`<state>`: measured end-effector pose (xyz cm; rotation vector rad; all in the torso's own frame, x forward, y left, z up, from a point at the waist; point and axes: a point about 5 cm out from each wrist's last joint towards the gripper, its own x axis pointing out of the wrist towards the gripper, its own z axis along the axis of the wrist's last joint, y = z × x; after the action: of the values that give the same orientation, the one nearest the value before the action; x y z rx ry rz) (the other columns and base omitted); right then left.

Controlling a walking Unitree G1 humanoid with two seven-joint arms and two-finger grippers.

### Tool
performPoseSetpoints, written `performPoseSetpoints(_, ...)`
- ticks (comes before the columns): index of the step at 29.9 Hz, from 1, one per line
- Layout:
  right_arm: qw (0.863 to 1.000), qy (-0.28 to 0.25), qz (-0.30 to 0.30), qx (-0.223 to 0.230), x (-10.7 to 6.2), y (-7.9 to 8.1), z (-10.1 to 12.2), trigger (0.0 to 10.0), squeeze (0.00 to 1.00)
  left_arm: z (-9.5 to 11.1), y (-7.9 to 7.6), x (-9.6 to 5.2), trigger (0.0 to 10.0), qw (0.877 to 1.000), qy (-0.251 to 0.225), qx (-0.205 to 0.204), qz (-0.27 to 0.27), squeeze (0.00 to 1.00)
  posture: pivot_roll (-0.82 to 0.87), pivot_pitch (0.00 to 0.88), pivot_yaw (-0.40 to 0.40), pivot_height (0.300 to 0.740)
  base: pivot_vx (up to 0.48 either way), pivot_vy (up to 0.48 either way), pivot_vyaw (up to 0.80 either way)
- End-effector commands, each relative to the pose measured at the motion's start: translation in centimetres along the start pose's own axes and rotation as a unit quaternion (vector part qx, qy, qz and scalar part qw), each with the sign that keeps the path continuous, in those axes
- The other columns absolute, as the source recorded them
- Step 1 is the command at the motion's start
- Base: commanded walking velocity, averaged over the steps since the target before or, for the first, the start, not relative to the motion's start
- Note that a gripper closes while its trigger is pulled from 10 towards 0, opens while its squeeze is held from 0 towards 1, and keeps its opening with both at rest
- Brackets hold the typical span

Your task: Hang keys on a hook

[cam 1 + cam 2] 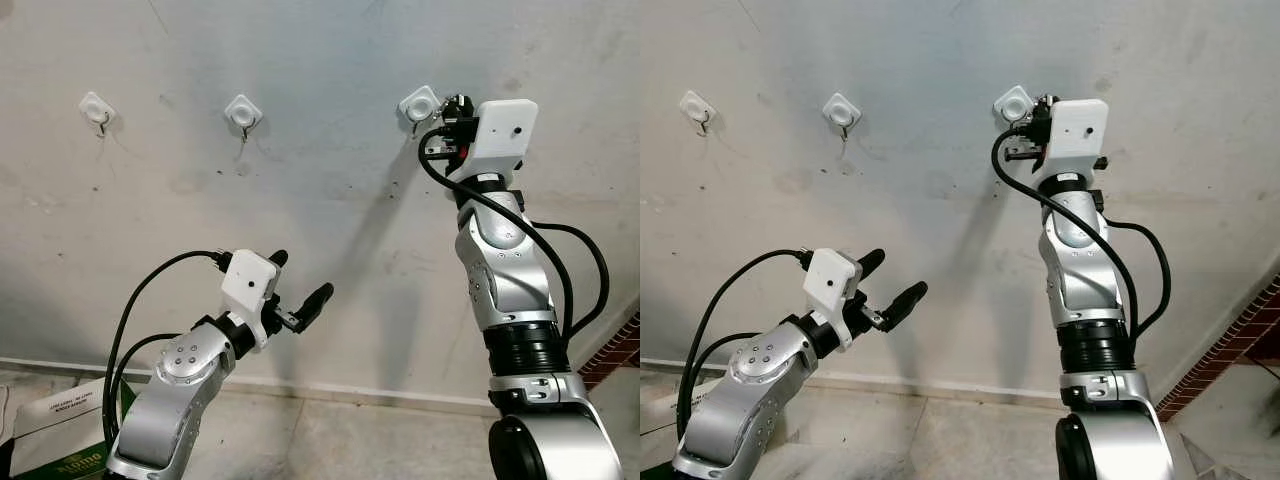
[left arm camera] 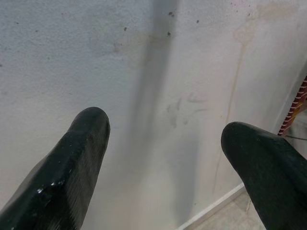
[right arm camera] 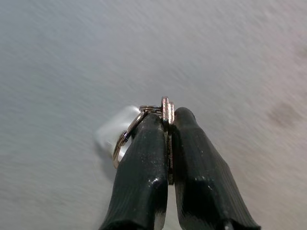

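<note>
Three white hooks sit in a row on the grey wall: left hook (image 1: 97, 108), middle hook (image 1: 243, 112), right hook (image 1: 420, 104). My right gripper (image 1: 455, 108) is raised to the right hook, almost touching it. In the right wrist view the right gripper (image 3: 169, 117) is shut on the keys (image 3: 166, 103), and the key ring (image 3: 125, 136) hangs out to one side over the blurred white hook (image 3: 110, 134). My left gripper (image 1: 302, 275) is held low before the wall, open with nothing in it; its fingers (image 2: 81, 148) stand wide apart.
A green and white box (image 1: 55, 440) lies on the floor at the lower left. A red brick edge (image 1: 618, 350) stands at the lower right. A pale skirting (image 1: 380, 395) runs along the wall's foot above the tiled floor (image 1: 330, 440).
</note>
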<state>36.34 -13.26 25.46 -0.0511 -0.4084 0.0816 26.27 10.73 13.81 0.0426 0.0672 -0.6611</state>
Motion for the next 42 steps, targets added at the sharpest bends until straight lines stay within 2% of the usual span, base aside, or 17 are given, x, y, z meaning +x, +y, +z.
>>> performPoseSetpoints(1,1.0,-0.012,0.016,0.006,0.1,0.8,0.9,10.0,0.0,0.1,0.2,-0.1,10.0,1.0,-0.001,0.008,0.007,0.0,0.08,0.0,0.076,0.74,0.0,0.0,0.0)
performPoseSetpoints(5,1.0,-0.008,0.026,0.01,-0.2,1.1,0.9,10.0,0.0,0.2,0.2,-0.1,10.0,1.0,-0.002,0.008,0.006,0.0,0.07,0.0,0.076,0.74,0.0,0.0,0.0)
performPoseSetpoints(11,0.999,0.016,0.039,0.013,-1.1,1.3,-0.1,10.0,0.0,0.7,-0.1,0.3,10.0,1.0,-0.016,0.007,-0.003,0.0,0.07,0.0,0.078,0.74,0.0,0.0,0.0)
performPoseSetpoints(23,0.998,0.047,0.05,0.016,-2.1,2.1,-1.6,10.0,0.0,0.6,-0.2,0.3,10.0,1.0,-0.015,0.008,-0.002,0.0,0.07,0.0,0.077,0.74,0.0,0.0,0.0)
performPoseSetpoints(42,0.998,0.046,0.032,0.01,-1.6,2.2,-2.0,10.0,0.0,0.5,-0.2,0.3,10.0,1.0,-0.013,0.008,-0.003,0.0,0.08,0.0,0.075,0.74,0.0,0.0,0.0)
